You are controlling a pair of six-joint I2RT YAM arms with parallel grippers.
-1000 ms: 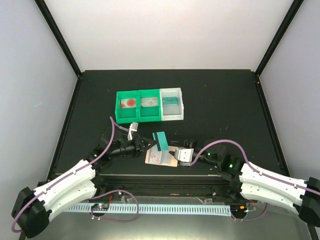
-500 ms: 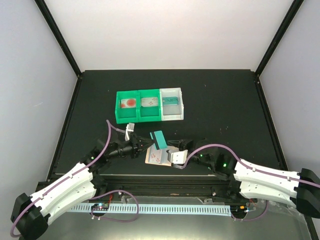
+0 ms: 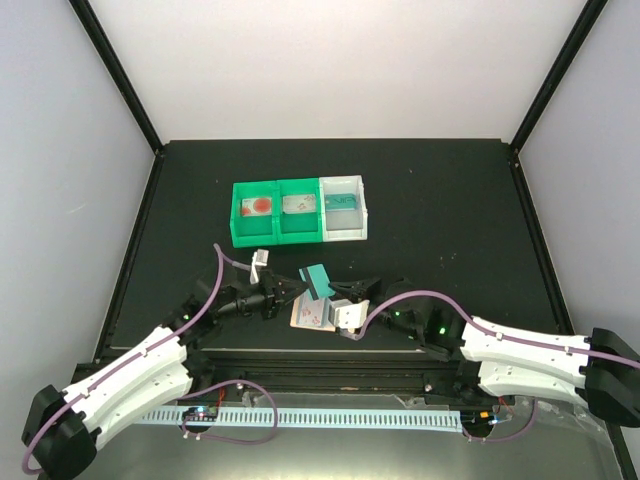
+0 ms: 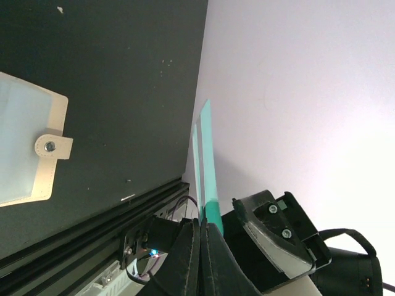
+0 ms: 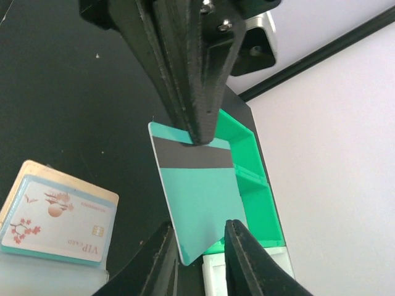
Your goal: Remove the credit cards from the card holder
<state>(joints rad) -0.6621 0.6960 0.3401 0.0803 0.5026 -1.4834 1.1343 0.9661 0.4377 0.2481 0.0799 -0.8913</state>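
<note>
My left gripper (image 3: 296, 287) is shut on the top edge of a teal credit card (image 3: 319, 279) and holds it upright above the table. In the left wrist view the fingers (image 4: 190, 246) pinch it edge-on (image 4: 208, 161), with a second thin teal edge beside it. In the right wrist view the card (image 5: 199, 194) shows a dark stripe. My right gripper (image 5: 199, 227) is open, a finger on each side of the card's lower edge. The tan card holder (image 3: 311, 316) lies flat below, with a white VIP card (image 5: 57, 225) in it. Its tab (image 4: 53, 147) shows in the left wrist view.
A green-and-white three-compartment bin tray (image 3: 278, 240) stands behind the grippers, small items in each compartment; it also shows in the right wrist view (image 5: 252, 179). The table's black front rail (image 3: 320, 357) runs just below the holder.
My right gripper has moved left, up to the card held by my left gripper. The left gripper and card have shifted slightly.
</note>
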